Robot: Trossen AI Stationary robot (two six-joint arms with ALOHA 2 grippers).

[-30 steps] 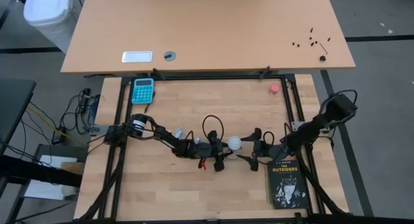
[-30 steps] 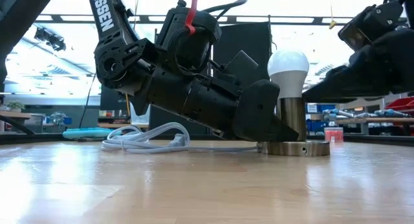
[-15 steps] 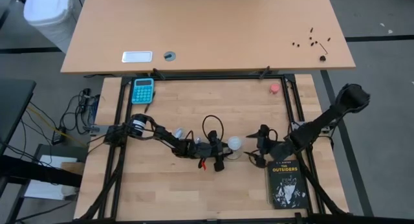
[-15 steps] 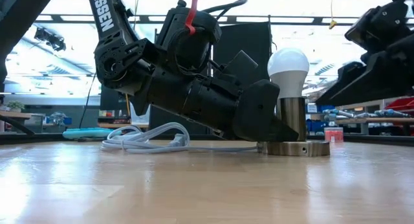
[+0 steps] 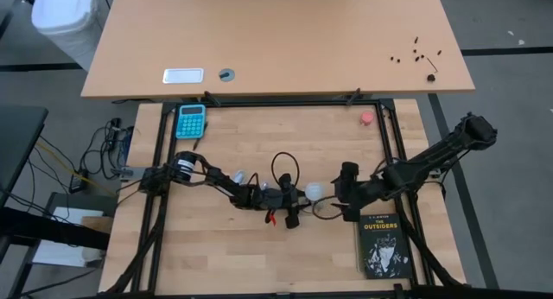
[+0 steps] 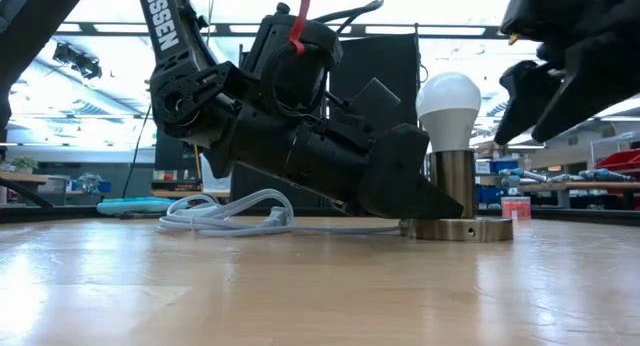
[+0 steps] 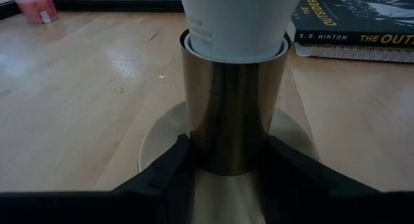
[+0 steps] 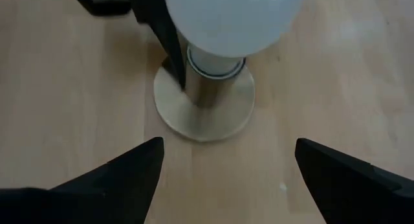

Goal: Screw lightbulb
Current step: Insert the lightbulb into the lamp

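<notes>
One lightbulb (image 6: 447,109) stands upright in the brass socket (image 6: 455,189), whose round base sits on the wooden table (image 6: 300,286). Low beside the socket, the left gripper (image 7: 226,160) has its fingers (image 7: 169,166) closed against the socket's tube. Above and just beside the bulb, the right gripper (image 8: 226,166) hovers spread wide, holding nothing. A white cord (image 6: 230,212) lies behind the socket; a black book (image 5: 383,244) lies nearby, with a workshop room beyond.

Workshop/lab: framed wood bench (image 5: 285,143), cables, shelves w/ tools behind (image 6: 590,176).
</notes>
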